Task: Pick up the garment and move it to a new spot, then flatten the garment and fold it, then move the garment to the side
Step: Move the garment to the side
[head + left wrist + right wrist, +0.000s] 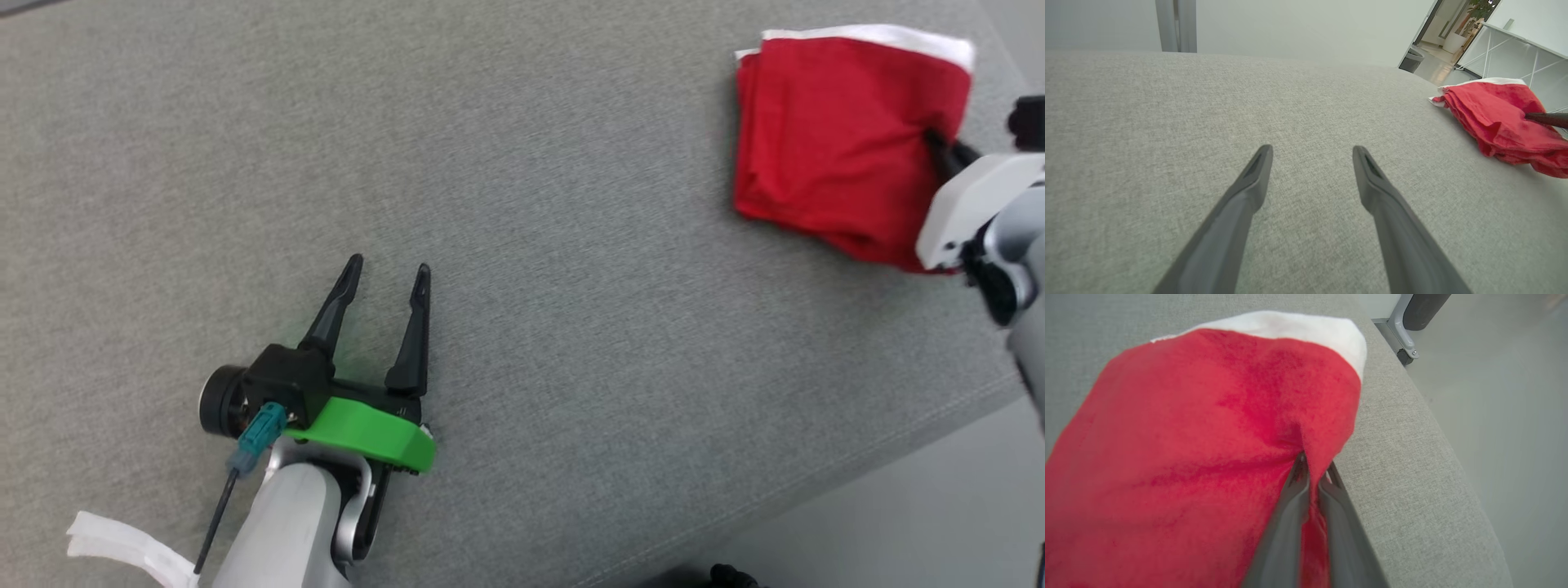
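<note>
Folded red garment (841,131), white trim, near far-right edge of grey worktop (571,204) — right gripper (939,149) jaws pinched on its fabric. Well apart, left gripper (390,265) — jaws spread.

Surface: I see grey woven cloth (571,245) across the whole worktop, with a seam along its near edge.
Floor: pale grey (939,523), beyond that edge.
Post: I see a grey upright (1175,24) past the far side.
Bin: dark (1410,59), by a doorway.
Table: white, cross-braced (1515,45).
Caster: I see a small wheel (1404,355) on the floor.

Grey fabric surface (522,163), pale floor (1515,396), white table (1527,40), potted plant (1484,6) past doorway
</note>
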Controlling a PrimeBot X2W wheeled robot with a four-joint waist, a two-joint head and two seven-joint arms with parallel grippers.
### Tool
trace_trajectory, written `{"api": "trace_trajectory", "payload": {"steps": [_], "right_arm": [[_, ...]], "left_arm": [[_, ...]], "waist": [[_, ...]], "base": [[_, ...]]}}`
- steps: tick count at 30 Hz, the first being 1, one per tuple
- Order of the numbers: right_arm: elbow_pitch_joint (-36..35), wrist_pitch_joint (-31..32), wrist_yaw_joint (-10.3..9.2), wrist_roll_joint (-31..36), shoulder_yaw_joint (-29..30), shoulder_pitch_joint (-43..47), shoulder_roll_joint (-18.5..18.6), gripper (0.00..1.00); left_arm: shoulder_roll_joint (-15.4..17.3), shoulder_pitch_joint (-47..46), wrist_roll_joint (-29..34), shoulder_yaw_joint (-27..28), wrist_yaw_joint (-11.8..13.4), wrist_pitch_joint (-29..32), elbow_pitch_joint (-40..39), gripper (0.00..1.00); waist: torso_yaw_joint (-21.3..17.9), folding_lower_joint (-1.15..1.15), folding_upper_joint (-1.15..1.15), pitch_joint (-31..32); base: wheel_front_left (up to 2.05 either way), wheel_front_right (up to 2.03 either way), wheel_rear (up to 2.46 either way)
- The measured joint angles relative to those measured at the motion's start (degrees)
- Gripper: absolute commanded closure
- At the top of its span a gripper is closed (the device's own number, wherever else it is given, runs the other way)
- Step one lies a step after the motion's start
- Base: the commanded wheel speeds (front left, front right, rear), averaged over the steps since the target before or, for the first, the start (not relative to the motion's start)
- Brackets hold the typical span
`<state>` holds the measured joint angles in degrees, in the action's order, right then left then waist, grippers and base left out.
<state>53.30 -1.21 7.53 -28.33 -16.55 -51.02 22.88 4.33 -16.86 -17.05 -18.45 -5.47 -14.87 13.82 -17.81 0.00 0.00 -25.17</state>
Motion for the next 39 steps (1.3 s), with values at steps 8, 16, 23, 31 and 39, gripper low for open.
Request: {"api": "trace_trajectory", "payload": {"steps": [8,16,23,31,39], "right_arm": [[3.89,1.22,0.01,1.89,0.03,-7.98,7.03,1.0],[9.0,0.09,0.01,3.93,0.66,-14.22,11.48,0.86],[14.03,-6.62,0.01,8.86,3.28,-17.66,10.01,0.0],[16.04,-10.96,0.01,11.24,3.54,-18.29,6.61,0.0],[13.32,-13.23,0.01,12.51,1.41,-17.07,3.35,0.0]], "left_arm": [[0.34,-0.59,0.73,-0.85,0.6,0.1,-2.56,0.0],[0.75,-0.56,0.73,-0.88,1.44,0.16,-4.74,0.0],[0.89,-0.56,0.68,-0.99,1.76,0.15,-5.78,0.0],[0.91,-0.6,-0.13,-0.43,2.14,0.11,-4.65,0.0],[1.1,-0.45,-1.09,2.31,2.52,-0.1,-2.58,0.0]], "waist": [[4.67,0.0,0.0,-2.3],[8.99,0.0,0.0,-5.28],[10.74,0.0,0.0,-7.14],[10.33,0.0,0.0,-5.84],[10.18,0.0,0.0,-1.33]], "base": [[0.0,0.0,0.0],[0.0,0.0,0.0],[0.0,0.0,0.0],[0.0,0.0,0.0],[0.0,0.0,0.0]]}}
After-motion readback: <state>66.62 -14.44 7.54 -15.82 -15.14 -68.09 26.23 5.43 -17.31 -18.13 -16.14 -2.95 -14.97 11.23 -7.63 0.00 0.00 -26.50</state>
